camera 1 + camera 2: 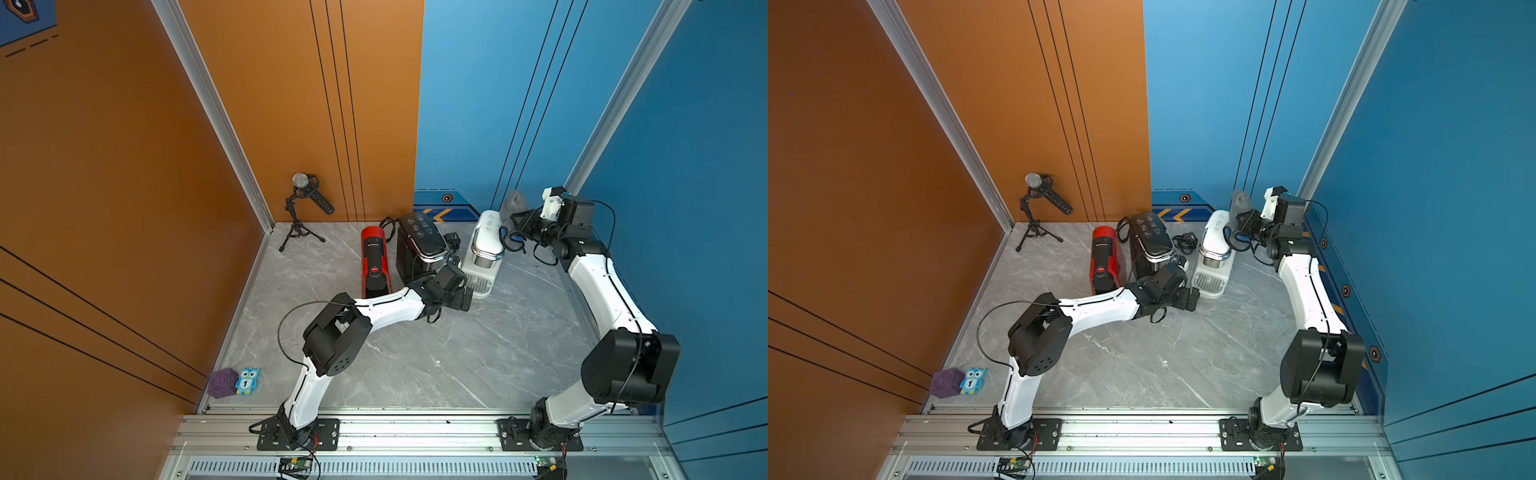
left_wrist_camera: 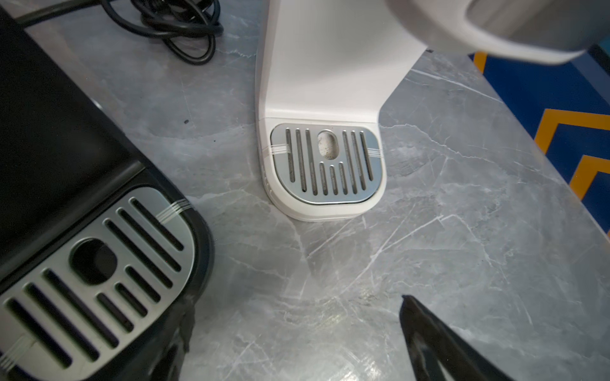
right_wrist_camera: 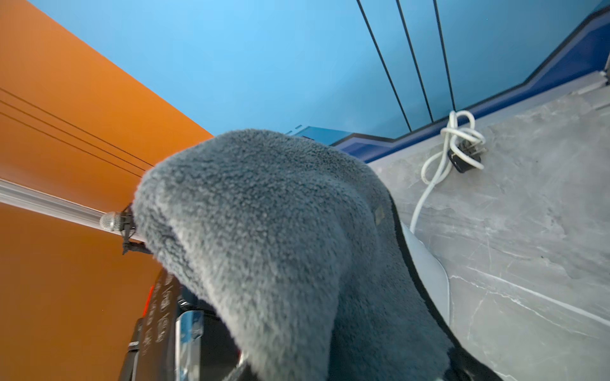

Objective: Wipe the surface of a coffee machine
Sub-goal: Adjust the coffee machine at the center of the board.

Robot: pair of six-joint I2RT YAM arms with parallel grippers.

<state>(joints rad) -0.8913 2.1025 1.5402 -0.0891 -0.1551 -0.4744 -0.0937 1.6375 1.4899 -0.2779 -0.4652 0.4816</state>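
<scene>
Three coffee machines stand in a row at the back: red [image 1: 374, 262], black [image 1: 419, 245] and white [image 1: 484, 245] [image 1: 1214, 249]. My right gripper [image 1: 517, 222] [image 1: 1241, 220] is shut on a fluffy grey cloth [image 1: 513, 203] [image 3: 264, 231], held at the white machine's top rear corner. The cloth hides the jaws in the right wrist view. My left gripper [image 1: 464, 297] [image 2: 297, 330] hangs open and empty low over the table. It is just in front of the white machine's drip tray [image 2: 326, 165], beside the black machine's tray [image 2: 92, 273].
A microphone on a tripod [image 1: 301, 208] stands in the back left corner. A purple cube [image 1: 222, 382] and a blue owl toy [image 1: 247, 380] sit front left. A black cord [image 2: 178, 29] lies between the machines. A white cord with plug [image 3: 455, 148] lies by the blue wall.
</scene>
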